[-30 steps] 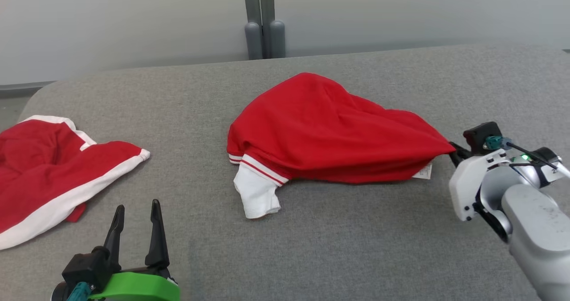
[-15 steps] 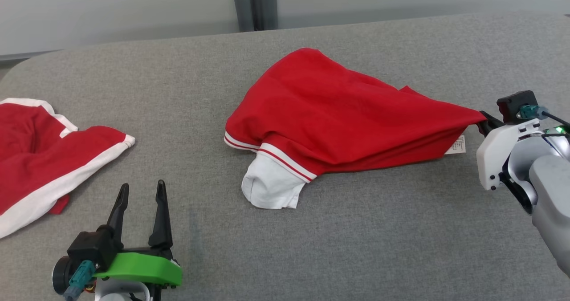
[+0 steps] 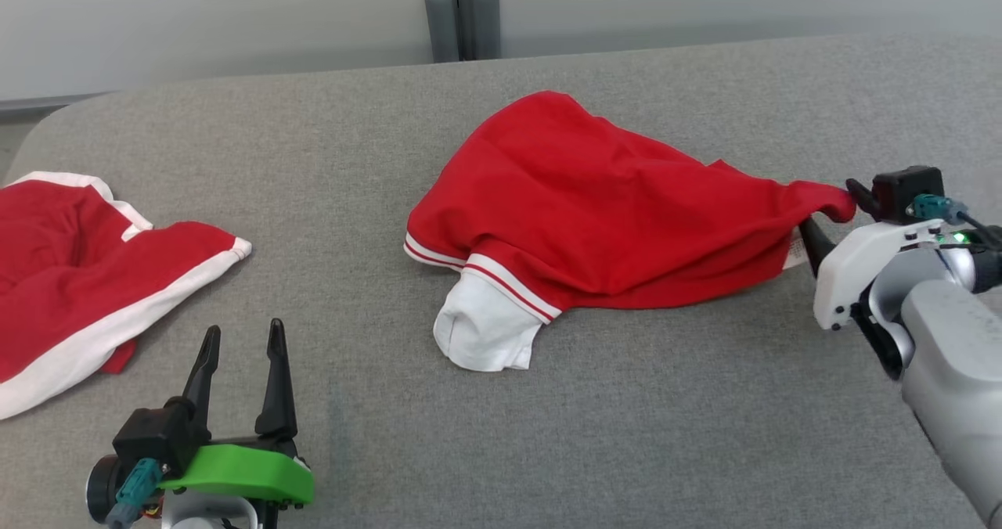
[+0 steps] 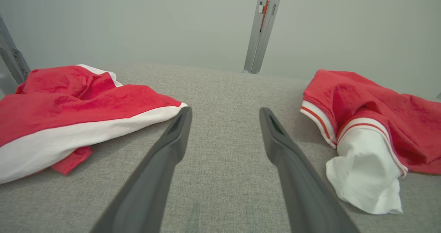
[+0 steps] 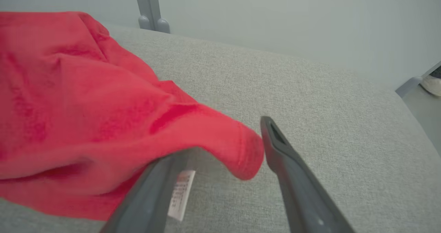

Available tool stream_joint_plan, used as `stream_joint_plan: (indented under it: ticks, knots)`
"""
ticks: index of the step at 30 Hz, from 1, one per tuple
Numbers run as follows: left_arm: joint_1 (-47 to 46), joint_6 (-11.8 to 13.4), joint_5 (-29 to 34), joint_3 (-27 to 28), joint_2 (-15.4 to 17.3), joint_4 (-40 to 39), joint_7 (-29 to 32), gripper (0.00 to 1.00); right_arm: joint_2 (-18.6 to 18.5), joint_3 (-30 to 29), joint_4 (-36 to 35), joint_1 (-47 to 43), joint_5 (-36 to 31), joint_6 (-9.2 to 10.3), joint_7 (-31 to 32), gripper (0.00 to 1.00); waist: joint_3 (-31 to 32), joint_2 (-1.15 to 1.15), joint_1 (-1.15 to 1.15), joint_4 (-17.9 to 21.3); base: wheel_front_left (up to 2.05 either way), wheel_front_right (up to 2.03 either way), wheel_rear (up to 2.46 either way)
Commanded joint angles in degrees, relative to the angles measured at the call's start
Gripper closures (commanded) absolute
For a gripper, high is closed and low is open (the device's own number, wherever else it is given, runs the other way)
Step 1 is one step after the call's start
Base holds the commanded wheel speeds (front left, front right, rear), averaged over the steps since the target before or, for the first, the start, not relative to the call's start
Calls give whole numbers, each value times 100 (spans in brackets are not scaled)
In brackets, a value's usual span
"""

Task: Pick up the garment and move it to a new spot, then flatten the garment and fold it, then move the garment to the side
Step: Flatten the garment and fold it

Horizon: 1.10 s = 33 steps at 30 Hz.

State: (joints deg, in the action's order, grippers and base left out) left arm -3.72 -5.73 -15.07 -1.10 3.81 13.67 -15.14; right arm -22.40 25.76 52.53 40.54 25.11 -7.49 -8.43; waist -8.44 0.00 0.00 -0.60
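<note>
Two red garments lie on the grey desk (image 3: 626, 435) in the head view: the one I am working, a bunched red garment (image 3: 595, 216) with a white sleeve (image 3: 485, 333) poking out at its near left, sits mid-desk, and a second red-and-white garment (image 3: 78, 278) lies well apart at the far left. My right hand (image 3: 830, 212) is at the worked garment's right-hand corner, which is drawn out to a point. My left hand (image 3: 243, 333) hovers low at the near left, fingers spread, holding nothing. From the left wrist view, the left hand (image 4: 224, 114) stands wide open over bare desk between the two garments, touching neither. The white sleeve (image 4: 365, 167) lies just to the right of its fingers. From the right wrist view, the right hand (image 5: 224, 140) has its fingers well apart. The garment's corner (image 5: 241, 150) droops loose between them, brushing the right finger, with no pinch on it. A white label (image 5: 179, 195) hangs beside the left finger. I judge the move to a new spot done or nearly so, with flattening the step in hand. The cloth is humped and doubled over itself. Next I would need both hands on it, taking hold of opposite edges and pulling them apart to spread it. Finding true edges in that bundle is the hard part.
</note>
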Motion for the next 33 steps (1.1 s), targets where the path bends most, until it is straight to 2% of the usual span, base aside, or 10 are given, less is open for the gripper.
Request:
stream_joint_plan:
  ticks: [1, 8, 15, 23, 27, 33]
  knots:
    - [93, 23, -35, 36, 1, -3, -1, 0, 39, -18, -87, -115, 51, -1, -145, 0, 164, 0, 0, 108, 0, 0, 0]
    - [247, 48, -71, 139, -10, -89, -1, 0, 285, -344, -740, -614, -63, -1, -555, 0, 414, 0, 0, 249, 0, 0, 0]
    - [400, 63, -92, 189, -26, -121, -1, 0, 653, -1176, -1584, -1499, -561, -1, -654, 0, 583, 0, 0, 287, 0, 0, 0]
    - [549, 62, -127, 164, -55, -162, -1, 0, 1427, -2223, -2890, -2881, -1140, -1, -676, 0, 691, 0, 0, 240, 0, 0, 0]
    - [541, 58, -131, 143, -67, -180, -1, 0, 1654, -2383, -3238, -3182, -1318, -1, -678, 0, 656, 0, 0, 248, 0, 0, 0]
    - [467, 62, -121, 110, -74, -165, -1, 0, 1777, -2425, -3355, -3208, -1381, -1, -679, 0, 634, 0, 0, 253, 0, 0, 0]
